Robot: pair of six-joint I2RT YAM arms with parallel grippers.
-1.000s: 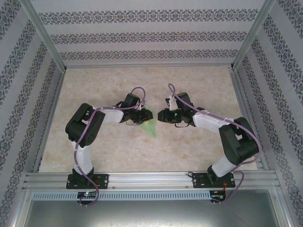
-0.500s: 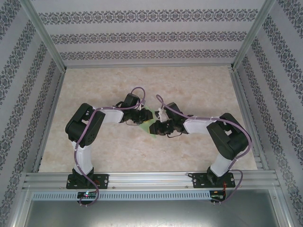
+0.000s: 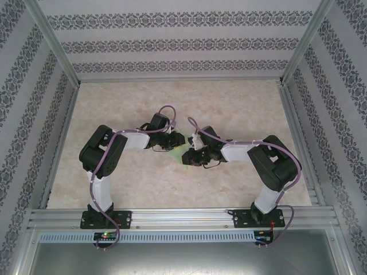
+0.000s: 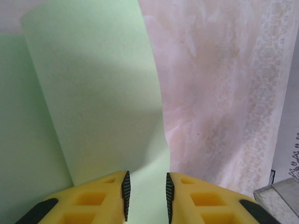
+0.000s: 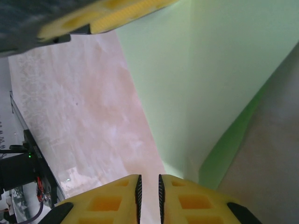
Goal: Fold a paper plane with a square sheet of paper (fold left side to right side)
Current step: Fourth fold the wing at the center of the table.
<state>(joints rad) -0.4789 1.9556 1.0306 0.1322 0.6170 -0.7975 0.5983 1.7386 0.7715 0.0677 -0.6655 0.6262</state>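
The pale mint-green sheet of paper [image 3: 179,150] lies partly folded on the table between the two grippers. In the left wrist view the paper [image 4: 93,93] has a raised, curving flap. My left gripper [image 4: 145,196] stands open with the sheet running under the gap between its pads. From above, the left gripper [image 3: 174,144] sits on the sheet's left side. My right gripper [image 3: 186,157] is at the sheet's lower right edge. Its jaws [image 5: 149,196] stand a narrow gap apart with bare table between them, and the paper [image 5: 210,70] touches the right finger. A left-gripper finger [image 5: 117,16] shows at the top.
The beige marbled tabletop [image 3: 229,109] is walled by patterned panels [image 3: 172,43] on three sides and by an aluminium rail [image 3: 183,217] at the near edge. The two arms' wrists nearly meet at the table's middle.
The right arm has swung left and nearer, bringing its gripper from beside the paper onto its lower right edge, covering much of it from above. The left arm has not moved.
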